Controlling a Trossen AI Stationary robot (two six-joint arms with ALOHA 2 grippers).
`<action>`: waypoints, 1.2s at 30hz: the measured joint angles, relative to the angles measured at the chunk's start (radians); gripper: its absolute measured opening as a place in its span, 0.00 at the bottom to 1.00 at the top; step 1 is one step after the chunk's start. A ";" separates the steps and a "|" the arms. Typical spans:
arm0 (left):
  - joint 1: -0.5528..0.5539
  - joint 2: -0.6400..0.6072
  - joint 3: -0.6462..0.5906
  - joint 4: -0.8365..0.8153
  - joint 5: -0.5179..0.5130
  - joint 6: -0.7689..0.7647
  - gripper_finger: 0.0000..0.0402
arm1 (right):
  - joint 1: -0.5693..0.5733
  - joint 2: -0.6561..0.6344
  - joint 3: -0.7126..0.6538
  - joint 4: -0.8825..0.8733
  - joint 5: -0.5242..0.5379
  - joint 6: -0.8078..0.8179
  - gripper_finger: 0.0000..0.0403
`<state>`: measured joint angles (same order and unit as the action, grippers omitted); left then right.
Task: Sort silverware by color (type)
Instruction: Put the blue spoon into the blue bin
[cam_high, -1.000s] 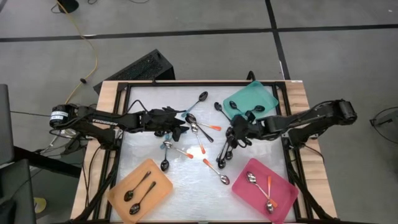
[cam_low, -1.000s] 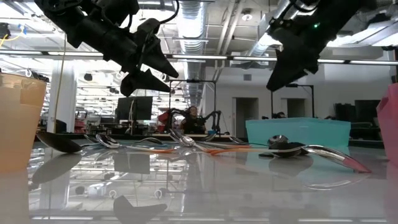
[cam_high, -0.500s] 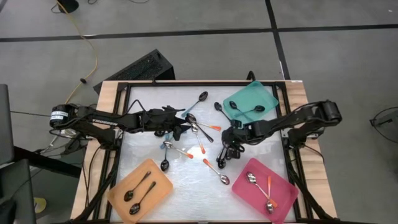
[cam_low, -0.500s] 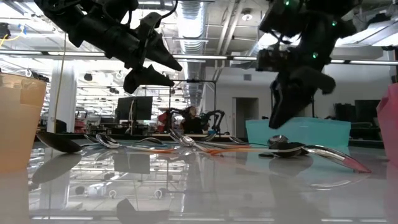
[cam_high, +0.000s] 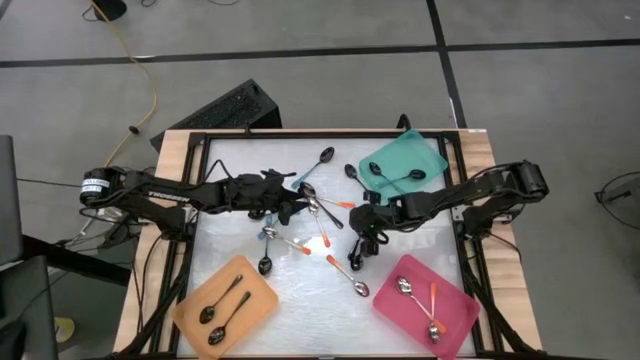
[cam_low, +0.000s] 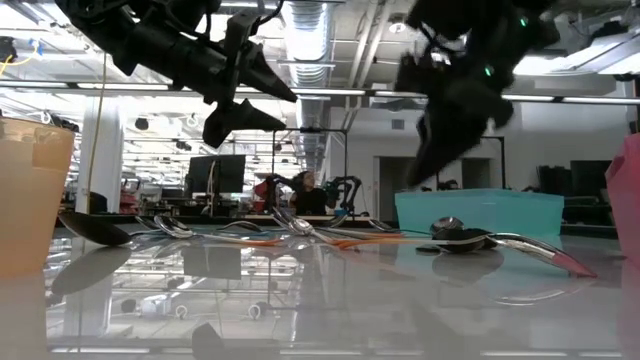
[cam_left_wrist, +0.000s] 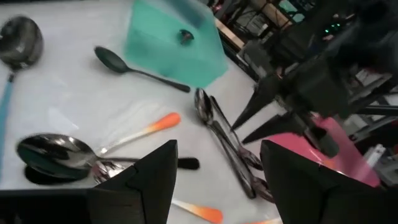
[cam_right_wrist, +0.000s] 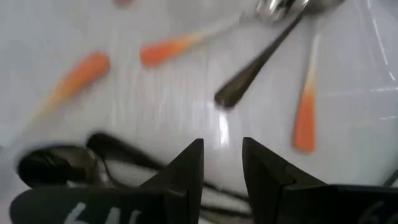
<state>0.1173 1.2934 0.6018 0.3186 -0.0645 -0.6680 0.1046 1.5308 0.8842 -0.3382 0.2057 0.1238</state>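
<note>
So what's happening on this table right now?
Two arms are sorting spoons into colored trays. The left gripper hangs open above the loose spoons mid-table, holding nothing. The right gripper hangs over the dark spoons nearby, jaws partly apart and empty. The orange tray, pink tray and teal tray each hold a few.

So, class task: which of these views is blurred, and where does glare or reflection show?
Right wrist view: blurred, orange-handled spoons smeared. Low view: glossy table mirrors ceiling lights and spoons. High view: bright glare spot among the spoons. Left wrist view: comparatively sharp.
</note>
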 joint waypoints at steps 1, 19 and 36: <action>0.000 0.000 0.000 0.003 0.006 -0.008 0.53 | -0.004 -0.010 0.018 -0.017 0.001 -0.012 0.29; 0.079 0.000 0.008 0.089 0.039 0.013 0.53 | -0.244 -0.058 0.180 -0.075 0.048 -0.063 0.29; 0.036 0.000 0.008 -0.325 -0.021 0.256 0.53 | -0.205 -0.005 0.177 -0.016 0.031 -0.026 0.29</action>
<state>0.1532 1.2934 0.6094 -0.0067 -0.0860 -0.4116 -0.1007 1.5254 1.0615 -0.3545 0.2362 0.0978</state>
